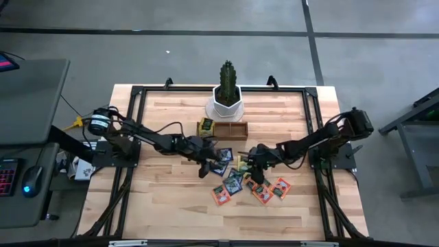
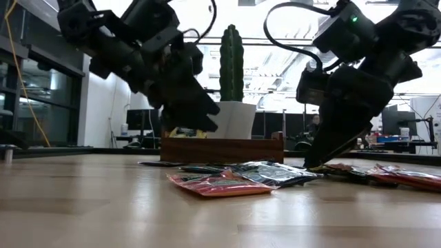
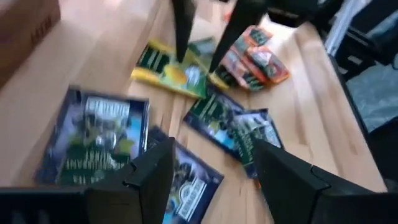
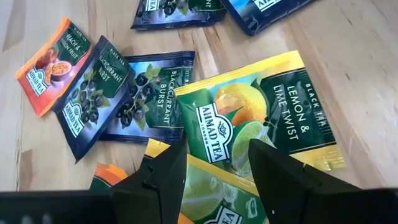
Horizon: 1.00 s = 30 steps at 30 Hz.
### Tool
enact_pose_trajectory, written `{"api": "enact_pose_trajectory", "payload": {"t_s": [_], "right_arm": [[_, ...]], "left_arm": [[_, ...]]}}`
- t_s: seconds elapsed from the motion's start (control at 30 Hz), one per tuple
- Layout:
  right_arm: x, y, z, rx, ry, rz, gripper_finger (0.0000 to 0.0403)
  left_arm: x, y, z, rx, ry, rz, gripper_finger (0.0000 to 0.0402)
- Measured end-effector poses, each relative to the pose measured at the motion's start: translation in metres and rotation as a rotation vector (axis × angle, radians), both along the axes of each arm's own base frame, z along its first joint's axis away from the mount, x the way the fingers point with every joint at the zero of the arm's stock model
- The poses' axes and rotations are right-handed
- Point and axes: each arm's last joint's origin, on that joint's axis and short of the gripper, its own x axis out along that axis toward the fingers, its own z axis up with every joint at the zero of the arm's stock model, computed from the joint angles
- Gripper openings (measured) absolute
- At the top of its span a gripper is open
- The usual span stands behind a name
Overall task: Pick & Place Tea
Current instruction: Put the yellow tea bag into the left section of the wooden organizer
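Bench (image 1: 164,206) of pale wood planks carries everything; a white pot with a green cactus (image 1: 227,96) stands at the far edge, and just in front of it sits the brown wooden three-compartment tray (image 1: 230,130) with one yellow-green sachet (image 1: 206,125) at its left end. Loose flat square tea sachets (image 1: 236,180) lie scattered mid-bench, overlapping each other: dark blue-black ones, orange-red ones (image 1: 280,186) and yellow-green ones.

Left pincer (image 3: 214,168) hangs wide and empty over dark blue-black sachets (image 3: 90,134). Right pincer (image 4: 217,168) is parted and empty, low over a yellow-green lemon-and-lime sachet (image 4: 261,118) that lies on top of another yellow-green one.

Risks:
- Overlap: closing on the lemon sachet may also pinch the one under it, giving a double pick or dragging its neighbours.
- Flat foil on wood: fingertips may slide over it rather than get under an edge, pushing the sachet away.
- Both pincers work close together over the same pile, so the arms could collide.
- Tray sits near the cactus pot; a wide swing at placing could knock it.
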Motion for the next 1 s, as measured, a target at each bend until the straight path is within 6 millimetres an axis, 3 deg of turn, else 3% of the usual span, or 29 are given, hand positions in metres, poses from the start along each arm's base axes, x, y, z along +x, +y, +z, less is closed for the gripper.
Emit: {"api": "enact_pose_trajectory", "payload": {"t_s": [0.2, 0.47, 0.63, 1.0], "right_arm": [[0.000, 0.002, 0.000, -0.008, -0.002, -0.012, 0.0171], [0.000, 0.002, 0.000, -0.001, -0.005, -0.021, 0.0171], [0.000, 0.002, 0.000, -0.004, -0.005, -0.014, 0.0171], [-0.001, 0.009, 0.000, 0.029, -0.001, 0.028, 0.0171]], "left_arm": [[0.017, -0.005, -0.008, -0.091, -0.078, -0.009, 0.0216], [0.070, -0.011, -0.005, -0.358, 0.007, 0.011, 0.0216], [0.097, -0.014, -0.003, -0.406, 0.096, 0.050, 0.0216], [0.102, 0.010, -0.012, -0.359, 0.231, 0.253, 0.0216]]}}
